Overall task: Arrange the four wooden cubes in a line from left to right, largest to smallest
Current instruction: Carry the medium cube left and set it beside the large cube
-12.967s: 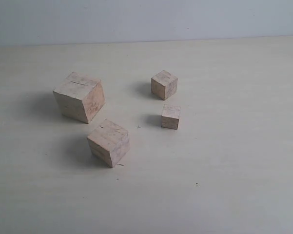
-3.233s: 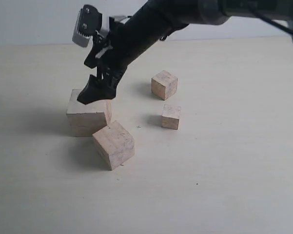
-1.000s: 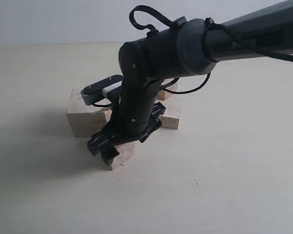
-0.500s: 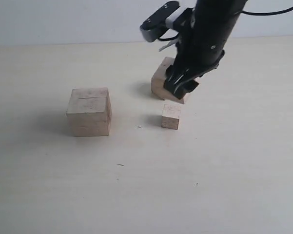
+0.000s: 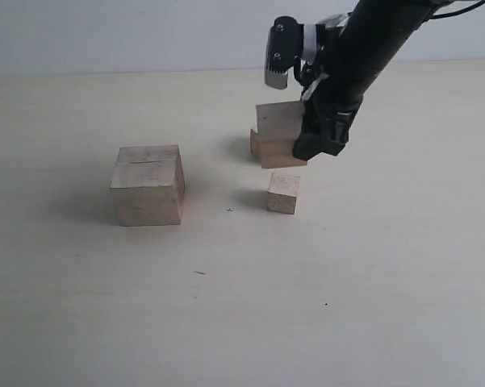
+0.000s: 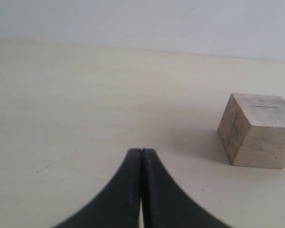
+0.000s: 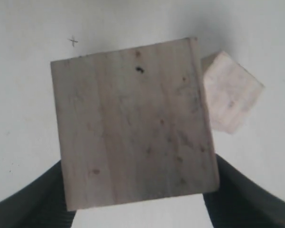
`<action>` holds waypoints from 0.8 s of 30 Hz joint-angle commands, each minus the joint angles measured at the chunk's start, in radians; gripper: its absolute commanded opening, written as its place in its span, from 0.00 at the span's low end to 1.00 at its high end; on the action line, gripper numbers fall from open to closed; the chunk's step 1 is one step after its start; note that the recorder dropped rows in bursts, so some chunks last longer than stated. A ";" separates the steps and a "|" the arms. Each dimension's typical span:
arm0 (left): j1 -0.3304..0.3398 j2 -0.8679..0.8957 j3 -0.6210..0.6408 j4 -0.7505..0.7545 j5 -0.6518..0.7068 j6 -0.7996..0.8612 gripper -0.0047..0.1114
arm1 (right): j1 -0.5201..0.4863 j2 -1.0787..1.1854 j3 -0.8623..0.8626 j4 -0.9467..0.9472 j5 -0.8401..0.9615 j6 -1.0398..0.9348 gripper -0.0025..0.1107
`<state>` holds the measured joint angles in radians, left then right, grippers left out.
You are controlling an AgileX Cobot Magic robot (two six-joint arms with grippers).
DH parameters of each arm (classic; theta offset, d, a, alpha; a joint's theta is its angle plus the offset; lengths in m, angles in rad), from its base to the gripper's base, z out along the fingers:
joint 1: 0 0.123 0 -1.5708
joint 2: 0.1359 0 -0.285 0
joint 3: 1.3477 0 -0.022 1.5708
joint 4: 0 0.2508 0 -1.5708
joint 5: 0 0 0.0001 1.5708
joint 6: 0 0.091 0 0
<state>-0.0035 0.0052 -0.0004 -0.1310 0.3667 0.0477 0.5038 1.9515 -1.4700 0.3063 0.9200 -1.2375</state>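
Second-largest wooden cube (image 5: 279,119) hangs clamped in your right gripper (image 5: 316,135), in front of the third-largest cube (image 5: 276,153); your left gripper (image 6: 141,187) is pinched closed, empty.

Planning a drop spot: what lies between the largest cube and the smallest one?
Bare table with one tiny dark mark, in the exterior view, between the largest cube and the smallest cube.

Largest cube (image 5: 148,184): pale tan; thin dark line recorded.
Second cube (image 7: 133,123): tan, faint grain, dark specks.
Table (image 5: 226,322): cream.
Arm (image 5: 371,40): black.
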 commanded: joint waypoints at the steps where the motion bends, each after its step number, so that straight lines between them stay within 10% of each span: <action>1: -0.007 -0.005 0.000 -0.003 -0.008 0.001 0.04 | -0.003 0.044 -0.023 0.195 -0.006 -0.309 0.02; 24: -0.007 -0.005 0.000 -0.003 -0.008 0.001 0.04 | 0.043 0.315 -0.166 0.518 -0.002 -0.448 0.02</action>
<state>-0.0035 0.0052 -0.0004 -0.1310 0.3667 0.0477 0.5292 2.2567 -1.6284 0.7933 0.9247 -1.6786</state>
